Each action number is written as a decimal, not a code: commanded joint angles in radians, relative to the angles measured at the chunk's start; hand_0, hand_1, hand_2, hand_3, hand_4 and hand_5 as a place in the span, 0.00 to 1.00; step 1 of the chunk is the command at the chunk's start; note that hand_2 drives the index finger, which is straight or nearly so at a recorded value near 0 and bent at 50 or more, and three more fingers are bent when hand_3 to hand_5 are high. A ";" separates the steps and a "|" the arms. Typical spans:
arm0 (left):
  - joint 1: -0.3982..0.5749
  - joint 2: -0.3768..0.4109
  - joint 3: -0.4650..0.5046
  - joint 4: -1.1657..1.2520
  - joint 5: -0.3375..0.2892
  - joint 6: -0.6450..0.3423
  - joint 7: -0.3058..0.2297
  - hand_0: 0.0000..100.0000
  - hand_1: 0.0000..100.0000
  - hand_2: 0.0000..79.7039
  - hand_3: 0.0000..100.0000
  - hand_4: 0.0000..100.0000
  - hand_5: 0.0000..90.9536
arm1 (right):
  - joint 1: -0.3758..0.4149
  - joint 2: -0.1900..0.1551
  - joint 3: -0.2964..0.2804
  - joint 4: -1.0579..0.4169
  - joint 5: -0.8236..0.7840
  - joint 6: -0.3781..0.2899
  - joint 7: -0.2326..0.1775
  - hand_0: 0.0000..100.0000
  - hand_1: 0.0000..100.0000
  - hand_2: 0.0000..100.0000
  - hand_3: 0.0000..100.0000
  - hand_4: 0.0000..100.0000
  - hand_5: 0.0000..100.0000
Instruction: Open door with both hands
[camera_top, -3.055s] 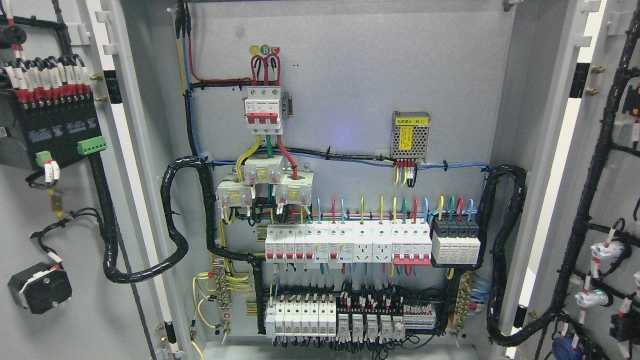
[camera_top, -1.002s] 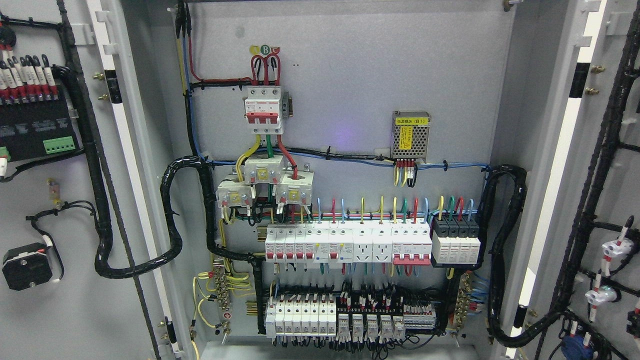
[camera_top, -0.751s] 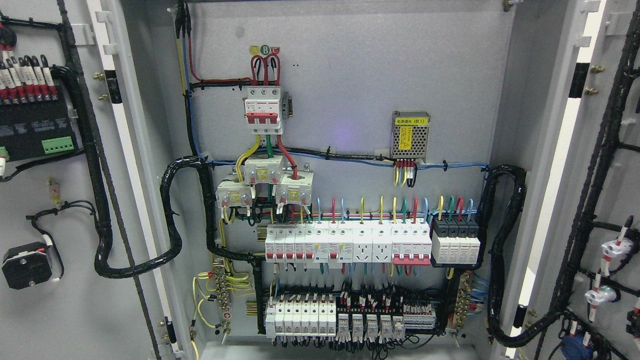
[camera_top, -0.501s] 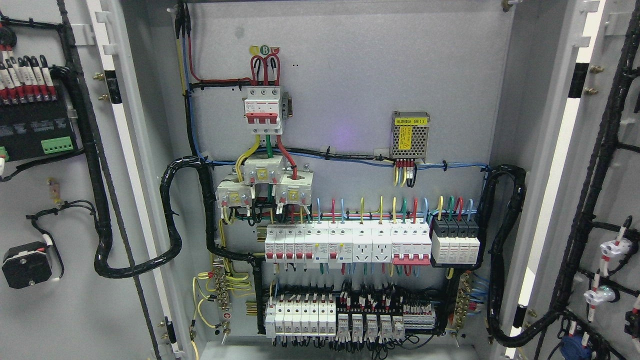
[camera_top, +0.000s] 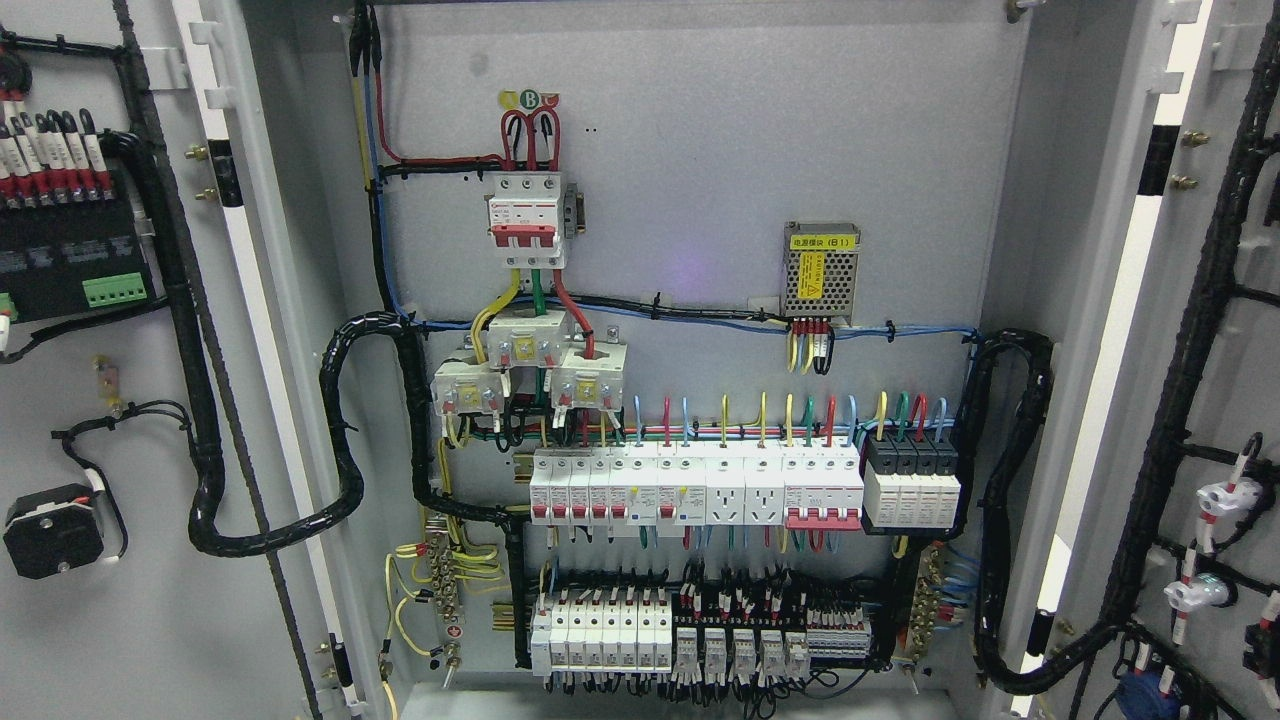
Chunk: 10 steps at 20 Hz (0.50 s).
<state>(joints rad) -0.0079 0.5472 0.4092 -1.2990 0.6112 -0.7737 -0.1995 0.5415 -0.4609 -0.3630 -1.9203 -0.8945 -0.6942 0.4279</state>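
Neither robot hand in frame; their state cannot be told. Left door (camera_top: 130, 620) and right door (camera_top: 1215, 340) both swung wide at the picture edges, inner wiring facing out. Beyond, cabinet back panel (camera_top: 700, 150) with breakers (camera_top: 690, 490) fully exposed. Opening looks essentially finished.

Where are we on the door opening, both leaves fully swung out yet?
Done, by the look of it: the left door and right door both stand swung wide, inner faces toward the camera, and the cabinet interior with its breaker row is fully exposed. In hand: nothing visible; neither robot hand is in view. Left: apparently nothing, unless the doors must swing wider.
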 joint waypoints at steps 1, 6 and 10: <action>0.072 -0.045 -0.007 -0.207 0.001 -0.248 0.005 0.00 0.00 0.00 0.00 0.00 0.00 | -0.047 -0.021 0.094 -0.005 0.002 -0.001 0.000 0.38 0.00 0.00 0.00 0.00 0.00; 0.156 -0.108 -0.018 -0.345 -0.011 -0.248 0.005 0.00 0.00 0.00 0.00 0.00 0.00 | -0.086 -0.019 0.242 0.001 0.017 0.001 -0.001 0.38 0.00 0.00 0.00 0.00 0.00; 0.236 -0.135 -0.056 -0.437 -0.018 -0.250 0.005 0.00 0.00 0.00 0.00 0.00 0.00 | -0.086 -0.009 0.367 0.020 0.098 0.001 -0.001 0.38 0.00 0.00 0.00 0.00 0.00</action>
<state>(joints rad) 0.1341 0.4870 0.3954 -1.5015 0.6020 -0.7737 -0.1940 0.4768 -0.4719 -0.2228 -1.9191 -0.8650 -0.6950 0.4302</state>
